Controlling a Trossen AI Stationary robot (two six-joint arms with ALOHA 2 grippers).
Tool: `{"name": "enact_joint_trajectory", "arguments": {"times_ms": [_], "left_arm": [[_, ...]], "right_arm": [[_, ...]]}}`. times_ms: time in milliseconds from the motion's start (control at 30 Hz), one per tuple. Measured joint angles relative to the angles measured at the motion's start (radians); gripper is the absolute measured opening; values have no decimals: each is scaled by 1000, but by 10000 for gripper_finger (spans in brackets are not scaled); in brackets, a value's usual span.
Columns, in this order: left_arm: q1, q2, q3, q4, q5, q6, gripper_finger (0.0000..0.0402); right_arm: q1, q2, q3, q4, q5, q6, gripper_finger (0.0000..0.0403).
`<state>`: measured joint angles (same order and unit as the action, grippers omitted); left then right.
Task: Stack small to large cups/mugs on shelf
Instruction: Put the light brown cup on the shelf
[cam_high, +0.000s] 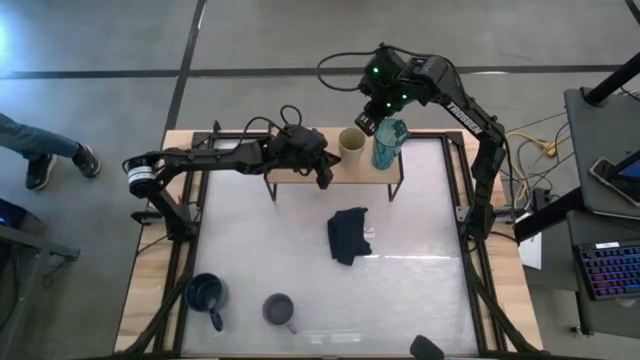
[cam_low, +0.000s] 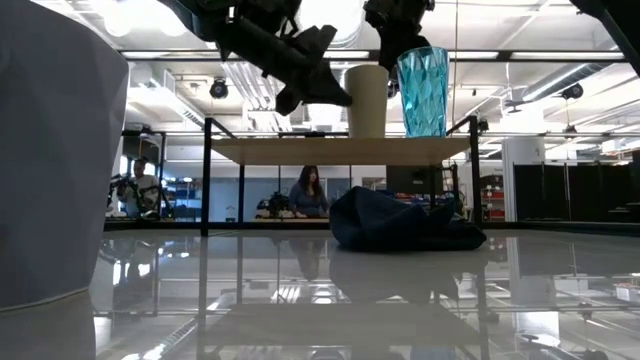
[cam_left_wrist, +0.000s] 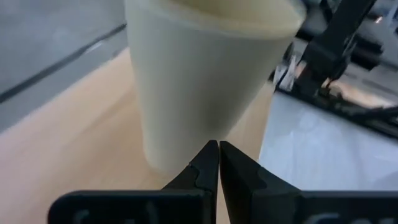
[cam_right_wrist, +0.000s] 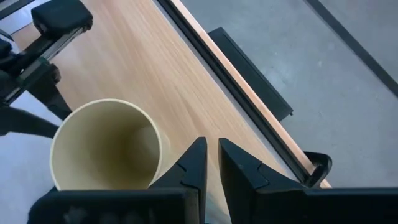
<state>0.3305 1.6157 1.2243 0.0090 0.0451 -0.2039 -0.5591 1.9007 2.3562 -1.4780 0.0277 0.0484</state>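
No brand, label or writing can be read on any vessel here.

Four vessels in all, taking the shelf (cam_high: 300, 178) as the landmark. On the table (cam_high: 420, 230), well in front of the shelf's left end, stands one dark blue mug (cam_high: 206, 294); just right of it is one grey-lavender mug (cam_high: 279, 311). One dark navy cloth (cam_high: 348, 235) lies crumpled on the table in front of the shelf's right half. On the shelf itself stand two: one beige cup (cam_high: 351, 145) right of its middle, and one translucent teal tumbler (cam_high: 388, 143) beside it at the right end.

The left gripper (cam_high: 323, 175) hangs over the shelf's middle, just left of the beige cup, fingers pressed together and holding nothing. The right gripper (cam_high: 388, 118) sits above the teal tumbler's rim, its fingers (cam_right_wrist: 193, 167) close together with a narrow gap; whether they pinch the rim cannot be told.
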Motion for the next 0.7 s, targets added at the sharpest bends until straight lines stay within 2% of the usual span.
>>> {"name": "enact_joint_trajectory", "arguments": {"times_ms": [533,700], "left_arm": [[16,50,1,54,-1,0,0],[16,28,0,30,-64,0,0]], "right_arm": [[0,-2,0,-9,0,4,34],[0,-2,0,-9,0,3,34]]}}
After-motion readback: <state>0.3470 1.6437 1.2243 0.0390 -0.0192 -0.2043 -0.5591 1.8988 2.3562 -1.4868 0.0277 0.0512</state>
